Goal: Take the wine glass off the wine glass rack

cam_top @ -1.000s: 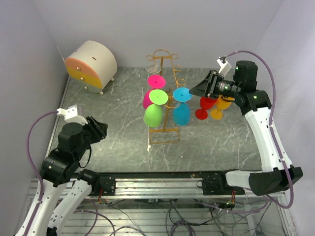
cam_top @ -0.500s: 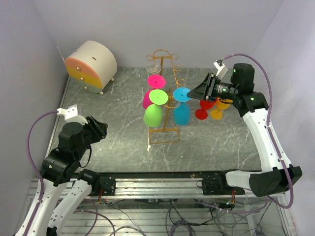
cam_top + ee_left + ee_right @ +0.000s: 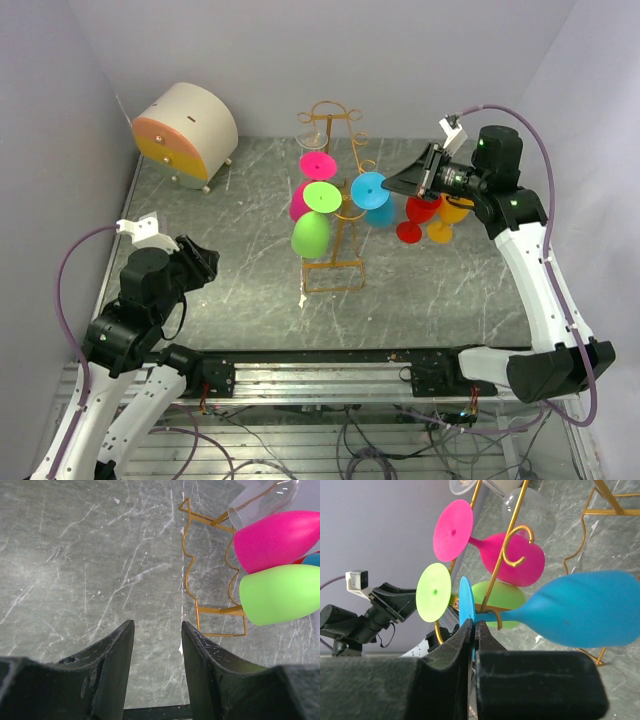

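The golden-orange wine glass rack [image 3: 335, 272] stands mid-table with a pink [image 3: 318, 165], a green [image 3: 311, 235] and a blue wine glass [image 3: 379, 214] hanging bowl-down. My right gripper [image 3: 392, 186] is shut on the blue glass's round foot. In the right wrist view its jaws [image 3: 475, 627] pinch that foot's rim [image 3: 465, 605], and the stem still sits in a rack loop [image 3: 495, 614] with the blue bowl [image 3: 580, 610] tilted. My left gripper [image 3: 157, 630] is open and holds nothing, high above the table at the left [image 3: 205, 262], apart from the rack base [image 3: 190, 575].
A red glass [image 3: 412, 225] and an orange glass [image 3: 445, 222] stand on the table under my right arm. A clear glass [image 3: 530, 507] hangs at the rack's back. A round cream drawer box [image 3: 185, 133] sits at the far left corner. Walls enclose the table.
My right gripper has shut on the blue glass's foot. The blue glass has tilted, with its bowl swung up toward the right. The left arm has not moved.
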